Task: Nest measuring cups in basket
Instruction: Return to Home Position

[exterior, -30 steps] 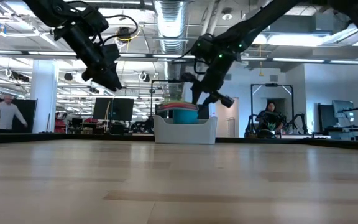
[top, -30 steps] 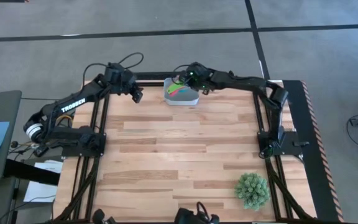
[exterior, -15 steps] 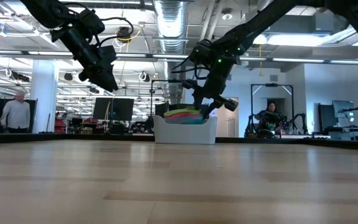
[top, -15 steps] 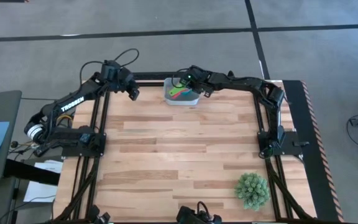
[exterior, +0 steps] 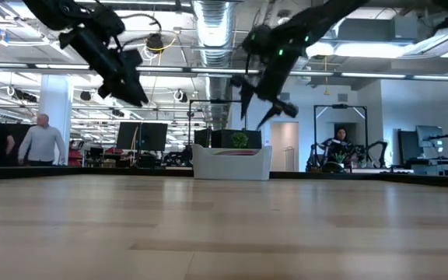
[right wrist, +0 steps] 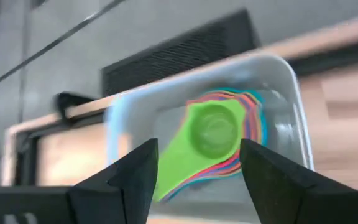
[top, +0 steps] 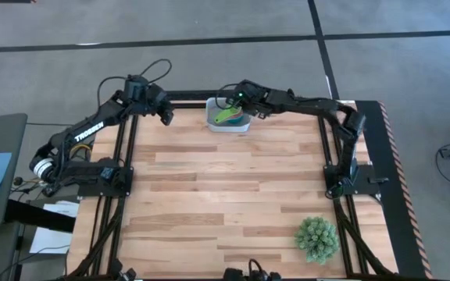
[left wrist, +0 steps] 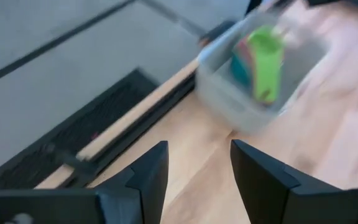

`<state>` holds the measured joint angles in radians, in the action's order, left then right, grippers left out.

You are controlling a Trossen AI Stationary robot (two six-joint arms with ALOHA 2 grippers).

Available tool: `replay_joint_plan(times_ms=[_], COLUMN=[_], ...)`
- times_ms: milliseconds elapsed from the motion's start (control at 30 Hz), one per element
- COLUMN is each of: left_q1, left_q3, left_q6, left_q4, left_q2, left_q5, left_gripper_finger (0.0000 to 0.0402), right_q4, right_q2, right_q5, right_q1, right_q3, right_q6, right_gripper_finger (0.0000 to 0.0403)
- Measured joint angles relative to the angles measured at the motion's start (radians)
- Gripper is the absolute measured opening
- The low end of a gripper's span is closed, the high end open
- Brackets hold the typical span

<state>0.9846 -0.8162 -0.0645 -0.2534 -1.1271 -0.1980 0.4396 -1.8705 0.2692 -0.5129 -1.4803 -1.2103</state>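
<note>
Your measuring cups are all in the basket. They sit nested as one stack with the green cup on top. From the right wrist view you can see pink, blue, teal and orange-red rims fanned out beneath the green one, with the green handle pointing toward one long wall of the basket. The stack lies inside the walls and does not hang over the rim.

The basket stands on the bench at its far edge, about midway along it, on the side opposite the low camera.

Your right hand hangs in the air straight above the basket. In the low view it is clear of the rim, with open space between it and the cups. Its two fingers are spread wide on either side of the stack as seen from the wrist, and they grip nothing.

Your left hand is also raised off the bench. It is near the far edge, beside the basket on the left arm's side, and apart from it. Its fingers stand well apart with nothing between them, and its wrist camera looks across the wood at the basket and cups.

The spiky green plant sits alone near the bench's near corner on the right arm's side, well apart from everything else. Beyond the bench, a person stands in the room.
</note>
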Motion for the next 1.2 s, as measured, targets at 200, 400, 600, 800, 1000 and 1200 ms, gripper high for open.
replay_joint_plan(times_ms=[200,400,600,800,1000,1200], left_q1=[0.045,-0.022,-0.164,-0.202,-0.207,-0.214], left_q3=[0.000,0.039,0.272,0.413,0.436,0.439], left_q6=[0.064,0.127,0.341,0.378,0.294,0.250], left_q4=[0.040,0.123,0.482,0.675,0.582,0.475], left_q2=[0.127,0.275,0.440,0.541,0.582,0.595], left_q5=[-0.204,-0.364,-0.281,-0.312,-0.406,-0.404], left_gripper_finger=[0.0136,0.0073,0.0006,0.0002,0.0005,0.0002], right_q4=[-0.012,-0.009,-0.073,-0.208,-0.258,-0.121], right_q2=[0.172,0.319,0.448,0.639,0.840,0.946], right_q5=[-0.003,-0.163,-0.372,-0.424,-0.420,-0.418], right_q1=[0.055,0.178,0.309,0.379,0.389,0.416], right_q3=[0.000,0.000,0.078,0.285,0.472,0.560], right_q6=[0.347,0.735,0.965,0.976,1.006,1.057], right_gripper_finger=[0.0236,0.0177,0.0065,0.0016,0.0010,0.0006])
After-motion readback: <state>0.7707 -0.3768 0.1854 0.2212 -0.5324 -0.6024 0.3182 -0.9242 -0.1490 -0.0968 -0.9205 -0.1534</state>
